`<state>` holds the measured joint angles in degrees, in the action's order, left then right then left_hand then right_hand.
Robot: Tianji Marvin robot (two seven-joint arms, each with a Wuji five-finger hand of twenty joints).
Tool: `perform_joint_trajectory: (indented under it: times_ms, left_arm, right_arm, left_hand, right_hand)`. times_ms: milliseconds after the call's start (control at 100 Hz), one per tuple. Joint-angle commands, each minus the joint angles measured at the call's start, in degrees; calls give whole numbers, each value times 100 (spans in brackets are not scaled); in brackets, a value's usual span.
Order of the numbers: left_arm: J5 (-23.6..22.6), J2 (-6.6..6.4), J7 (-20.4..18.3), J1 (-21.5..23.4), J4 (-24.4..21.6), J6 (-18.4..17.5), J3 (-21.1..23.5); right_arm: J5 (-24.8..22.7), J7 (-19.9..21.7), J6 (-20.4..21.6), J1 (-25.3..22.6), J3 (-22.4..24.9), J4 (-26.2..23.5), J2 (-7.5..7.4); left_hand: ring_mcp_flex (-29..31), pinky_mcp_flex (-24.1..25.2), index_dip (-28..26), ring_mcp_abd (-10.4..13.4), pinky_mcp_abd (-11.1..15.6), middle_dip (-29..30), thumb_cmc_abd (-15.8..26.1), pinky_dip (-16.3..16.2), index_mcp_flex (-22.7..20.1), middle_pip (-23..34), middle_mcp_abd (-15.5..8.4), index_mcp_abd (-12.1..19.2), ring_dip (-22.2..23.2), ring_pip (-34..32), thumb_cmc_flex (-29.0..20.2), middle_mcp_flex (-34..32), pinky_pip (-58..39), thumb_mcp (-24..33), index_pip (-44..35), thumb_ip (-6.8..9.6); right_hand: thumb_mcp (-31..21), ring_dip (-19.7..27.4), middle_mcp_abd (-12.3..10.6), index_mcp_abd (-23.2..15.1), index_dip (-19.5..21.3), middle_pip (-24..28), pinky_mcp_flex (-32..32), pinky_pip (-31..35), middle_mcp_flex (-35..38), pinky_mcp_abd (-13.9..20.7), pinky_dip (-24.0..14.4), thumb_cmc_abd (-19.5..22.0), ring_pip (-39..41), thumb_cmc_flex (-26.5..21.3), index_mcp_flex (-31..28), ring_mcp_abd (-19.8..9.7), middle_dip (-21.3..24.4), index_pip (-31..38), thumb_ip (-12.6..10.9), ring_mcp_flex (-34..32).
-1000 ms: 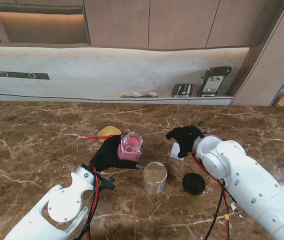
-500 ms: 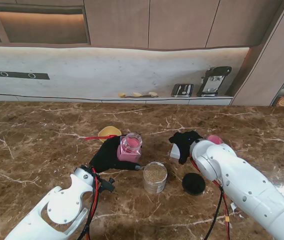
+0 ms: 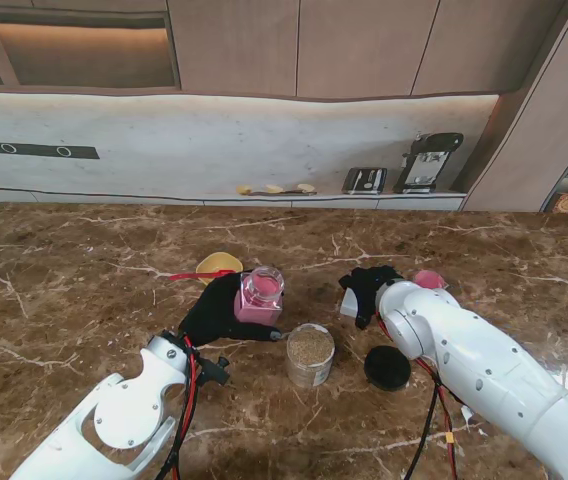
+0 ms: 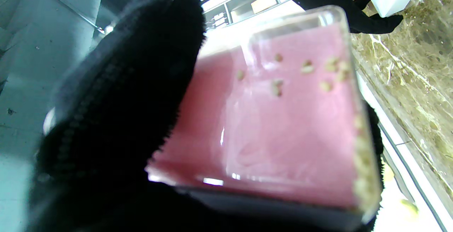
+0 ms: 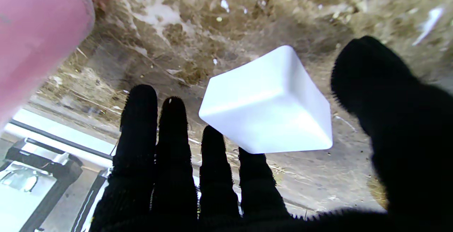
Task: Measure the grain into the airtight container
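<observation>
Left hand (image 3: pixel 222 308): wrapped around the pink-tinted container (image 3: pixel 260 295), which is held upright above the marble table (image 3: pixel 84 270); a few grains cling inside its wall in the left wrist view.
Right hand (image 3: pixel 366 288): fingers spread, holding nothing, poised over the white cube (image 3: pixel 350 303); thumb on one side, four fingers on the other, no contact seen.
Grain jar (image 3: pixel 310 354): one, open, filled with grain, at 5 o'clock of the pink-tinted container and near it.
Black lid (image 3: pixel 387 367): one, flat on the table, at 3 o'clock of the grain jar.
Yellow scoop (image 3: pixel 218 263): one, with a red handle, at 11 o'clock of the pink-tinted container.
Pink object (image 3: pixel 428 278): one, partly hidden behind the right arm; kind unclear.
Risk, cube: smooth faces; a corner pinch would probably let it twist or skid away.
Risk, jar: the left hand is close to the open grain jar; a sweep could tip it and spill.
Risk, container: a slack hold could let it shift during filling.
</observation>
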<state>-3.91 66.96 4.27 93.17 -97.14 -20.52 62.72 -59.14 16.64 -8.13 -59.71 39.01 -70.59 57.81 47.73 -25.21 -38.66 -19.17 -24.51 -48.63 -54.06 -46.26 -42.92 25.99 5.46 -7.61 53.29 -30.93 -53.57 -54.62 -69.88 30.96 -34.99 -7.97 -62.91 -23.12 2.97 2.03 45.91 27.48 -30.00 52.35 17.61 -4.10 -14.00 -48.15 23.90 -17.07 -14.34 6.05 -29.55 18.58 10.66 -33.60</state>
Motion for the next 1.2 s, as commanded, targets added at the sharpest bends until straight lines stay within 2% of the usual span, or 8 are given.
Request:
perform_joint_trajectory:
  times_ms: [0, 160, 310, 390, 690, 830, 920, 1190]
  left_arm:
    - [-7, -2, -1, 26, -24, 32, 2]
    - [-8, 0, 3, 19, -19, 42, -9]
    - [-12, -4, -8, 24, -21, 52, 3]
    - [-22, -5, -7, 33, -32, 62, 18]
    - [-5, 2, 16, 22, -16, 12, 23]
    - [94, 31, 80, 26, -12, -12, 2]
    - [56, 36, 111, 11, 7, -27, -7]
    - [92, 56, 163, -15, 48, -83, -62]
  right_arm:
    - [23, -14, -60, -15, -36, 121, 31]
    - [168, -231, -170, 58, -204, 307, 73]
    - [309, -503, -255, 112, -350, 505, 125]
    - [381, -585, -276, 149, -432, 598, 145]
    - [597, -860, -162, 213, -584, 875, 200]
    - [654, -891, 58, 197, -510, 905, 200]
    - [712, -883, 169, 183, -432, 909, 207]
    - [697, -1021, 379, 42, -66, 785, 224]
  left_hand:
    - [540, -84, -97, 327, 373, -118, 3331, -58, -1411, 631, -643, 1574, 322, -990, -1242, -464, -250, 1597, -2283, -123]
    - [530, -75, -94, 322, 377, -119, 3334, -56, -1411, 627, -634, 1576, 318, -988, -1246, -465, -241, 1594, -2278, -123]
    - [533, -80, -93, 334, 380, -120, 3332, -56, -1405, 628, -644, 1578, 320, -994, -1246, -462, -241, 1590, -2273, -122]
    - [534, -84, -95, 339, 385, -119, 3336, -55, -1408, 629, -651, 1581, 320, -994, -1248, -463, -240, 1594, -2277, -119]
    - [513, -51, -101, 352, 377, -84, 3365, -49, -1423, 647, -699, 1599, 349, -977, -1265, -456, -215, 1617, -2296, -62]
    - [509, 34, -92, 370, 338, 67, 3326, -15, -1457, 670, -745, 1645, 468, -801, -1245, -462, -95, 1763, -2315, 52]
    - [520, 95, -48, 384, 314, 307, 3143, 23, -1481, 688, -766, 1681, 560, -583, -1336, -469, 7, 1890, -2282, -28]
    - [537, 115, -29, 385, 316, 414, 3032, 49, -1534, 742, -774, 1693, 614, -484, -1360, -490, 51, 1985, -2302, -81]
  right_hand:
    - [-140, -333, -1, -176, 317, 335, -274, 333, 78, 17, 155, -111, 342, -75, -194, -93, -275, 378, 74, -292]
    - [-249, -855, -229, -366, 919, 997, -920, 909, 473, 221, 158, -199, 1087, -254, -313, -346, -821, 1128, 52, -834]
    - [-378, -1177, -377, -448, 1090, 1403, -1557, 1429, 1100, 358, 75, -349, 1682, -463, -687, -518, -1115, 1790, 31, -1382]
    - [-458, -1235, -422, -456, 821, 1429, -1835, 1628, 1442, 443, 156, -432, 1776, -702, -820, -588, -1197, 2218, -3, -1715]
    - [-616, -1249, -600, -646, 570, 1561, -2372, 1962, 2466, 621, 138, -244, 1888, -1543, -1546, -793, -1151, 2690, -190, -2451]
    - [-564, -1399, -679, -853, 419, 1465, -2370, 2040, 2793, 602, 41, -212, 1865, -1805, -1827, -755, -1468, 2856, 217, -2593]
    - [-516, -1450, -699, -980, 245, 1303, -2414, 2111, 3059, 599, -104, -227, 1882, -2052, -1983, -707, -1723, 3017, 474, -2718]
    - [-494, -1437, -733, -1194, -76, 1011, -2616, 2228, 3601, 561, -225, -163, 1889, -2394, -2287, -645, -1880, 3320, 479, -3025]
